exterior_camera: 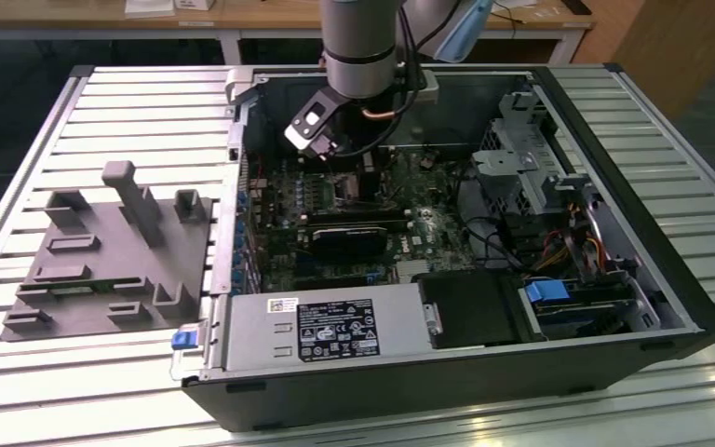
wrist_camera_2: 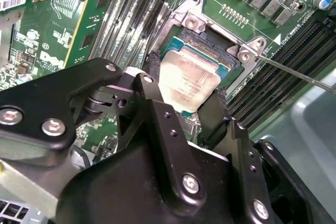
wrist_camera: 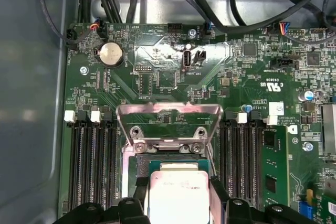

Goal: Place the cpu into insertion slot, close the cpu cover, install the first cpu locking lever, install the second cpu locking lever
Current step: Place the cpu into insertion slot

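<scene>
While the arm (exterior_camera: 360, 47) reaches down into the open computer case (exterior_camera: 457, 396), the gripper (wrist_camera_2: 187, 81) hangs directly over the insertion slot (wrist_camera_2: 207, 43) on the green motherboard (wrist_camera: 173, 77). Its two black fingers (wrist_camera_2: 220, 111) are clenched on the cpu (wrist_camera_2: 191, 74), one finger against each of two opposite edges, and the chip's silvery-grey top faces up, away from the slot. The cpu hides most of the slot. A strip of the slot's dark contact field shows past the chip's edge on the side where the cover is hinged. Whether the chip is seated in the slot or sits just above it cannot be told.

The cpu cover (wrist_camera: 168, 108) stands raised on its hinge at one edge of the slot, apart from the chip, so the slot lies uncovered. A thin metal lever (wrist_camera_2: 294, 73) slants away from one corner of the slot, out over the neighbouring memory sockets (wrist_camera: 92, 166). These long black sockets run in rows on two opposite sides of the slot. A round coin battery (wrist_camera: 111, 54) sits on the board beyond the raised cover, well apart from the slot.

In the exterior view, a grey power supply (exterior_camera: 320, 331) lies inside the case, along the wall in front of the slot and well apart from it. To the exterior view's left of the slot, outside the case, a grey moulded fixture (exterior_camera: 109, 261) rests on the slatted counter (exterior_camera: 146, 102) that also carries the case.
</scene>
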Available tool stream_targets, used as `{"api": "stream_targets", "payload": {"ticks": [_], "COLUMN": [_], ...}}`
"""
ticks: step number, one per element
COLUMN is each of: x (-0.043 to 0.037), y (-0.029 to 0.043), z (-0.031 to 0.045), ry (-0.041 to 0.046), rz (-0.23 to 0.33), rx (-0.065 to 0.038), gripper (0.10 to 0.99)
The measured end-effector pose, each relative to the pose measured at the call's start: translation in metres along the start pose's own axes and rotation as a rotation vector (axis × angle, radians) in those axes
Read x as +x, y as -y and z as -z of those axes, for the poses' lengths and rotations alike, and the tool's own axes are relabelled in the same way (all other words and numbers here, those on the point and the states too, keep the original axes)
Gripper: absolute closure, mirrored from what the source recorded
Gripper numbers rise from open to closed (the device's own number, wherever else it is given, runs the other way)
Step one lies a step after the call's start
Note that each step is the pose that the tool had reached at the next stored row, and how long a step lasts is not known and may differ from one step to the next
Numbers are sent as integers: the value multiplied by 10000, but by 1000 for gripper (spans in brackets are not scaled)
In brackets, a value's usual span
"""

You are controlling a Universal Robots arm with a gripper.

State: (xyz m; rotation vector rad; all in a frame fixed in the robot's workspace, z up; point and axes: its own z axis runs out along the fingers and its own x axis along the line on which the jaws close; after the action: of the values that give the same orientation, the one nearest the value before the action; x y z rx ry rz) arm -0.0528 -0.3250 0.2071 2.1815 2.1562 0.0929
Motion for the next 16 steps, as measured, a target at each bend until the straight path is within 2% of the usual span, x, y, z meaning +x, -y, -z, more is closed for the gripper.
{"api": "stream_targets", "payload": {"ticks": [16], "x": [46], "y": [33], "z": [-94], "ry": [47], "rz": [-79], "rx": [0], "gripper": [549]}}
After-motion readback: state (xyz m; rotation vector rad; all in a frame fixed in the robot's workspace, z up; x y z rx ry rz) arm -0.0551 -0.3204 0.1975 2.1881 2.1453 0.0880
